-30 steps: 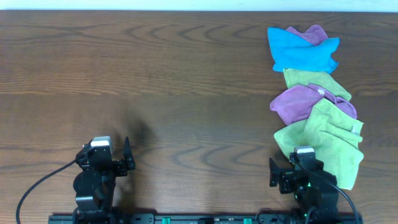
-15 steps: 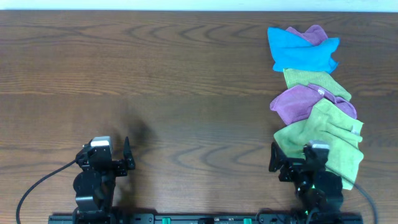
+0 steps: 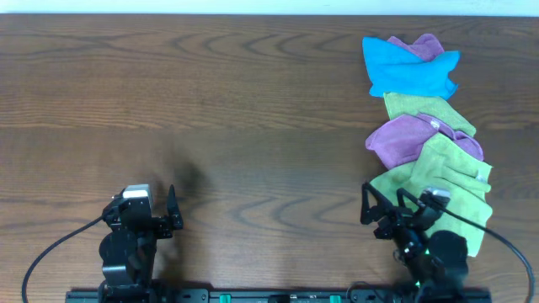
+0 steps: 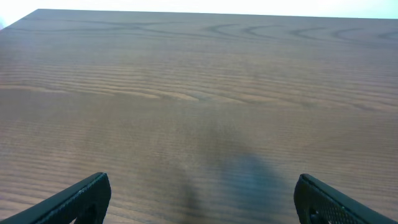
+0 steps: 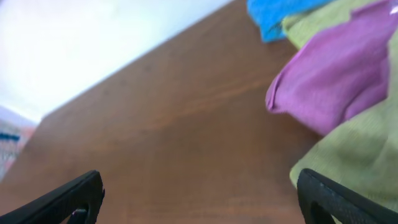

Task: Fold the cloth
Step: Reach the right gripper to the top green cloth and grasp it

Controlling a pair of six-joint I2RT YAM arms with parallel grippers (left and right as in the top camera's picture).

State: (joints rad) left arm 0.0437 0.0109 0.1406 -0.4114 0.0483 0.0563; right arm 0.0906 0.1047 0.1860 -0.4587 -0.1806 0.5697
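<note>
The lime-green cloth (image 3: 446,189) lies crumpled at the near right of the table, partly over a purple cloth. In the right wrist view its edge (image 5: 367,149) shows at the lower right. My right gripper (image 3: 394,210) is open and empty, well above the table at the cloth's left edge. In the right wrist view (image 5: 199,199) its right finger overlaps the cloth's edge and its left finger is over bare wood. My left gripper (image 3: 141,210) is open and empty at the near left, far from the cloth. In its own wrist view (image 4: 199,205) it has only bare table between the fingers.
A purple cloth (image 3: 413,139) (image 5: 336,87) lies under the lime cloth's far edge. Beyond it are a duller olive-green cloth (image 3: 408,107), a blue cloth (image 3: 408,67) (image 5: 273,15) and another purple cloth (image 3: 421,46). The wooden table (image 3: 210,109) stretches left.
My right arm has moved up and forward, bringing its gripper up to the lime cloth's left edge. The left arm and the cloths have not moved.
</note>
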